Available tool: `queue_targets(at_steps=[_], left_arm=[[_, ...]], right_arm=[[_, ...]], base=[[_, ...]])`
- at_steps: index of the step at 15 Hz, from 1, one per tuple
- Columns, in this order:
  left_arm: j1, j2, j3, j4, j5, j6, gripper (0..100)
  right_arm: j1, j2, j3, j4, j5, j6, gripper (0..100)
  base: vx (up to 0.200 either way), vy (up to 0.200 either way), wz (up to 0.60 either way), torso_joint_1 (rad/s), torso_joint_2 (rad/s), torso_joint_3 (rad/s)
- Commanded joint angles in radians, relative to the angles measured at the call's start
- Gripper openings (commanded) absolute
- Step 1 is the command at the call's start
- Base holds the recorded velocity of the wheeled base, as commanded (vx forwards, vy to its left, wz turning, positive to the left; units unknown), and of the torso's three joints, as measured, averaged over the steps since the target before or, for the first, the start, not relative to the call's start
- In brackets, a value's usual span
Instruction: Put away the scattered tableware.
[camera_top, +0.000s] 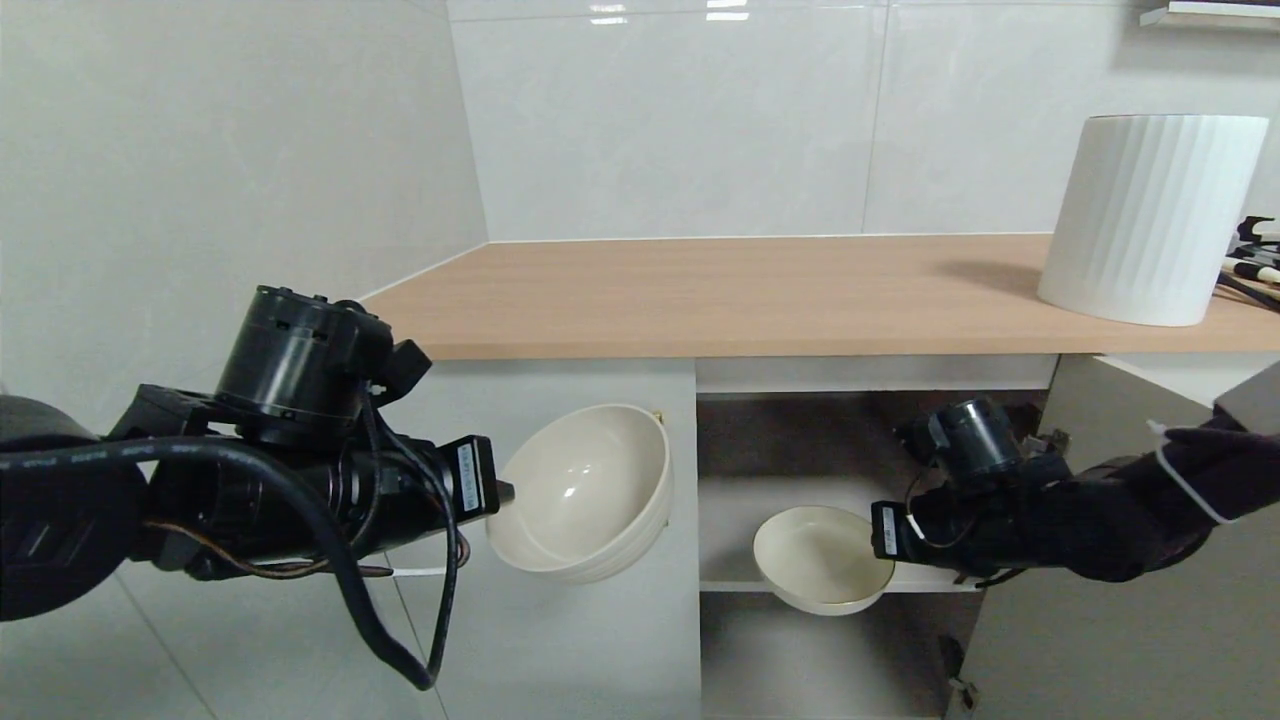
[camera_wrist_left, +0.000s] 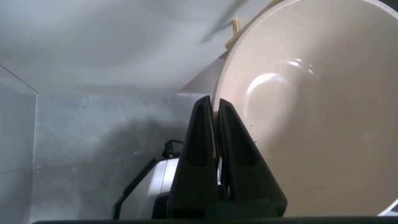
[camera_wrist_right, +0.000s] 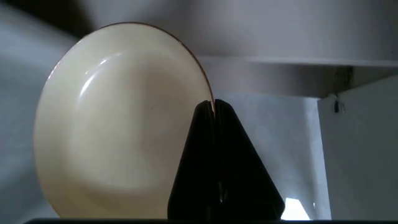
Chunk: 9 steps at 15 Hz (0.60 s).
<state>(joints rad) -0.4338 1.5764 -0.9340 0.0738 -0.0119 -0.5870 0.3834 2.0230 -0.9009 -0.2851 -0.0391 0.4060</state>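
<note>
A brown wooden tabletop (camera_top: 700, 290) is running along the wall in front of me. A big white pot (camera_top: 1150, 215) with ribbed sides is standing upright on it, far to my right. Some dark sticks (camera_top: 1252, 262) are lying just beside the pot; I cannot tell what they are. Shiny white tiles (camera_top: 680, 130) are covering the wall behind, and light is shining on the top ones.
</note>
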Motion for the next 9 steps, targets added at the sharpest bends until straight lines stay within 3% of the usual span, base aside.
queue_targets(at_steps=[1,9], left_arm=[[0.0,0.008,0.0,0.0,0.0,0.0,0],[0.0,0.025,0.001,0.0,0.001,0.0,0]], right_arm=[[-0.029,0.149,-0.016,-0.055,-0.01,-0.001,0],[-0.092,0.362,-0.208,-0.075,-0.099,-0.006,0]], base=[[0.0,0.0,0.0,0.0,0.0,0.0],[0.0,0.0,0.0,0.0,0.0,0.0]])
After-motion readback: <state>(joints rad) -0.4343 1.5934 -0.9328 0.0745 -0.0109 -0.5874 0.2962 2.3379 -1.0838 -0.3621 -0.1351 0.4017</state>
